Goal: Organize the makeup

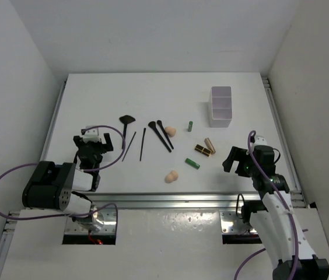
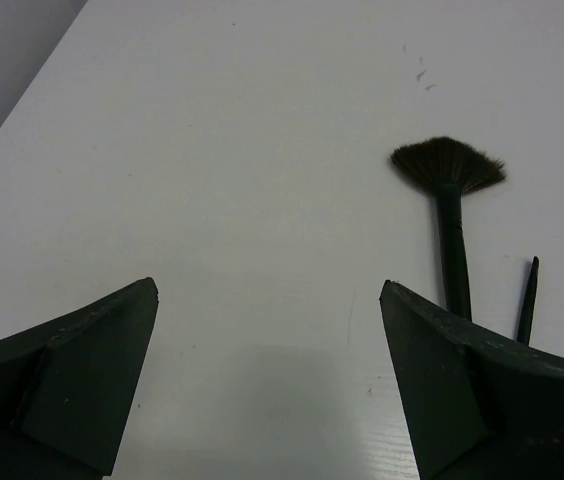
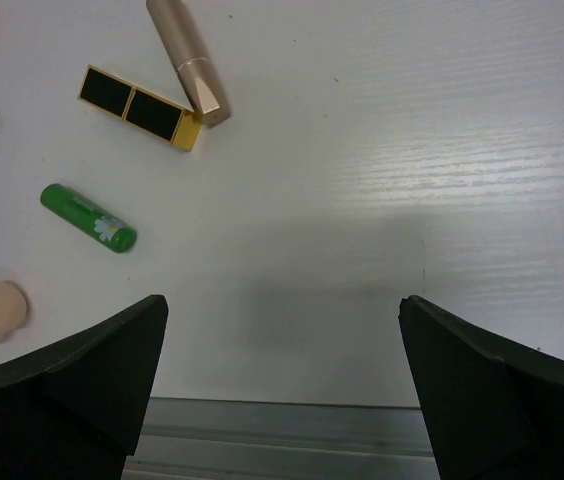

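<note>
Lying loose: the makeup is scattered over the white table [image 1: 94,93], all of it left of the white compartmented box [image 1: 221,106] or nearer the arms than it.
Box: stands upright toward the far right of the table, its compartments facing up.
Small green tube [image 1: 191,126]: just left of the box's near end, apart from it.
Second green tube [image 3: 88,218]: left of the box and well nearer the arms, lying on its side.
Black-gold lipstick [image 3: 140,107]: nearer the arms than the box and slightly left of it, lying flat.
Beige tube [image 3: 188,62]: between the lipstick and the box, one end touching the lipstick's end in the right wrist view.
Far peach sponge [image 1: 170,131]: left of the box, just left of the small green tube.
Near peach sponge [image 1: 172,175]: left of the box and well nearer the arms.
Two black brushes [image 1: 160,136]: left of the box, beside the far peach sponge, lying close together at a slant.
Two thin black sticks [image 1: 143,143]: farther left of the box than the brushes.
Fan brush [image 2: 449,200]: farthest left of the box among the makeup, bristles pointing away from the arms.
Left gripper [image 2: 267,290]: jaws spread apart with only bare table between them, far left of the box.
Right gripper [image 3: 282,300]: jaws spread apart and empty, nearer the arms than the box and slightly to its right.
</note>
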### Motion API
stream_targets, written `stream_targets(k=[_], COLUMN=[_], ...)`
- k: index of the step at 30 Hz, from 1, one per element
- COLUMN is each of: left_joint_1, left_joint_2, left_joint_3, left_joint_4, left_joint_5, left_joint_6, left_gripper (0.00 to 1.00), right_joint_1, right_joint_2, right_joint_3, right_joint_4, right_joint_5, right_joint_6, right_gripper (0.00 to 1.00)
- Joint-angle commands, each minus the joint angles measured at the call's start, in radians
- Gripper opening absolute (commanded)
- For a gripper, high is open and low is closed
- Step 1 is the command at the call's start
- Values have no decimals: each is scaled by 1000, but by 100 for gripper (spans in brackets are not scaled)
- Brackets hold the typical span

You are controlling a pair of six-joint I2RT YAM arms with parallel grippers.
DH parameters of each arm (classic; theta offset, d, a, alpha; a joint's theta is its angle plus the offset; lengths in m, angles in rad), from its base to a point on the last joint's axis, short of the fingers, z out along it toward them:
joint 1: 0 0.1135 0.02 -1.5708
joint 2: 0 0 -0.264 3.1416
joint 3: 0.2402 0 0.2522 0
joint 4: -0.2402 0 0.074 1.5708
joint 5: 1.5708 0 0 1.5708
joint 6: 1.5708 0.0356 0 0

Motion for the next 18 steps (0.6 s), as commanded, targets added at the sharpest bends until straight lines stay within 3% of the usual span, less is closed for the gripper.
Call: stream_targets(k=[1, 6, 8, 9, 10, 13, 16, 18], left_joint_1=[10, 10, 10, 10, 10, 10, 10, 10], left_joint_2=[-17, -17, -61, -74, -74, -23, -2, -40], left_joint_3=[4, 4, 116, 183, 349, 643, 763, 826], left_joint_4=[32, 46, -128, -361, -493, -906, -1088, -1127], left_joint_5=[10, 10, 140, 168, 182, 134, 59, 48], left_joint_6=[-5, 18, 61, 71, 81, 108, 189, 228], left_gripper=[100, 100, 100, 100, 100, 100, 100, 100], right_joint_1=[-4, -4, -4, -4, -2, -4, 20, 62], right_joint_2=[-3, 32, 67, 101, 137, 231, 371, 499], right_joint_3=[55, 87, 130, 145, 162, 283, 406, 502], right_joint_4=[-23, -32, -24, -24, -29, -47, -66, -79], right_joint_5=[1, -22, -59, -78, -85, -101, -64, -40], right_joint_6=[-29, -73, -110, -121, -158, -192, -239, -283], right_gripper=[100, 95, 92, 87, 84, 70, 62, 59])
